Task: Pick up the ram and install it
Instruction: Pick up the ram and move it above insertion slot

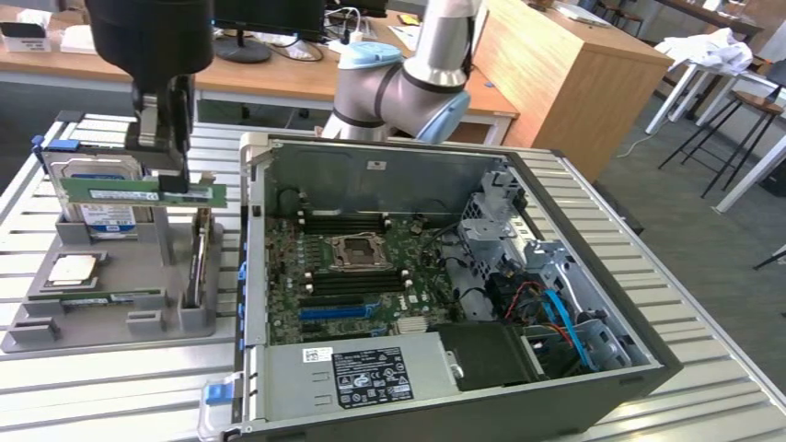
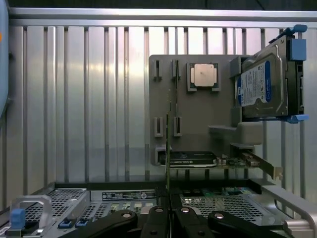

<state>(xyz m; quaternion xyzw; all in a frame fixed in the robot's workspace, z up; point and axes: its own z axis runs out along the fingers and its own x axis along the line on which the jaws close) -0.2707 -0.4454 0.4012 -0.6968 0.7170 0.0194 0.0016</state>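
Gripper [image 1: 172,182], clamped shut on the ram [image 1: 110,188] above the grey holder [image 1: 123,308]: the stick is best kept level, unskewed.

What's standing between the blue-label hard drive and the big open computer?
An upright expansion card in the grey tray stands between the hard drive and the computer case, as the exterior view shows.

Ribbed silver aluminium tabletop [image 1: 110,387] in front. Long light-wood desk [image 1: 271,83] behind it, black monitor stand [image 1: 243,48] on top. Tall light-wood cabinet [image 1: 577,92] toward the exterior view's right. Grey carpet floor [image 1: 700,221]. Dark-seated stool [image 1: 752,103], crumpled white cloth [image 1: 706,46] far right. Even indoor light.
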